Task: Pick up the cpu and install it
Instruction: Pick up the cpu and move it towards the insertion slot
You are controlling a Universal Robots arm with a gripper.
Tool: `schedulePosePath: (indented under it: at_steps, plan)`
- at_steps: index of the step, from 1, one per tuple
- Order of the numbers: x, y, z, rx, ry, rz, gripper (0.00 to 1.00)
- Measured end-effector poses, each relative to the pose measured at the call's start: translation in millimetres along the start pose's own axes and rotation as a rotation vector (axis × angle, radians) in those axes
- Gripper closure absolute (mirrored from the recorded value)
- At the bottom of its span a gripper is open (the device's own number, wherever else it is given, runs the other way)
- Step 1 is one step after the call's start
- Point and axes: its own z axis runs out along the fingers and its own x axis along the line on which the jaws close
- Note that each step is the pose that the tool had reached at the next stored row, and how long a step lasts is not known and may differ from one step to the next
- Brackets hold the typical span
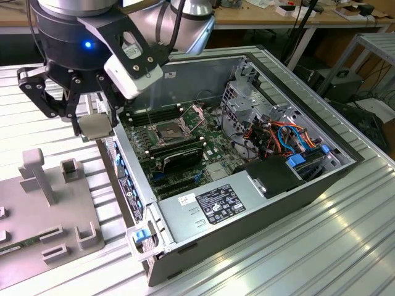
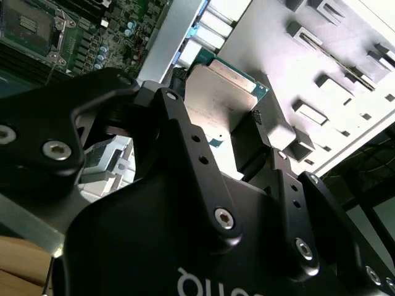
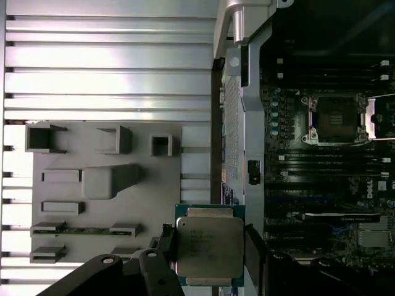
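The slatted metal table [image 1: 345,246] carried an open computer case [image 1: 259,203] lying on its side with the motherboard facing up. A grey parts fixture [image 1: 37,209] sat beside it at the exterior view's left. The arm stood over the strip between the two with its wrist turned straight down. Its gripper [image 1: 94,122] was clenched on the cpu [image 1: 97,128], the jaws pressing two opposite edges of the chip. The chip was clear of both the fixture and the board, at about the case's left wall [image 1: 139,191]. It lay flat, with its metallic lid up toward the wrist.

The empty socket [image 3: 336,117] was the relation that mattered. Its dark centre sat open in a metal frame on the motherboard, toward the far side of the case. From the held chip it lay toward the exterior view's right, past the case wall and lower down, well apart from the gripper. The chip is close to square, and in the first wrist view its edges ran roughly parallel to the socket frame's. I judged that it was already about square to its seat.
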Motion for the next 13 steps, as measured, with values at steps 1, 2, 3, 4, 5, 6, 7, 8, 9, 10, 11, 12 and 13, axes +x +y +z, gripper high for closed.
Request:
schedulePosePath:
  at_steps: [1, 2, 3, 4, 5, 6, 7, 8, 9, 10, 11, 12, 13]
  plan:
    - [-3.0, 0.0, 0.0, 0.0001, 0.0001, 0.0, 0.45]
    - [-4.9, 0.0, 0.0, 0.0, 0.0, 0.0, 0.45]
    - [-8.6, 0.0, 0.0, 0.0, 0.0, 0.0, 0.45]
    - [-11.8, 0.0, 0.0, 0.0, 0.0, 0.0, 0.45]
    - [-13.8, -0.1, 0.0, 0.0, 0.0001, -0.001, 0.45]
    - [-15.6, -0.1, 0.0, 0.0, 0.0001, -0.001, 0.45]
    - [-17.9, -0.1, 0.0, 0.0, 0.0001, -0.001, 0.45]
    - [-19.9, -0.1, 0.0, 0.0, 0.0001, -0.001, 0.45]
    - [-21.7, -0.1, 0.1, 0.0, 0.0001, -0.001, 0.45]
    - [-23.6, -0.1, 0.0, 0.0, 0.0001, -0.001, 0.45]
    - [-26.4, -0.1, 0.1, 0.0, 0.0001, -0.001, 0.45]
    - [-28.5, -0.1, 0.1, -0.0001, 0.0001, -0.002, 0.45]
    - [-31.3, -0.1, 0.1, 0.0, 0.0001, -0.002, 0.45]
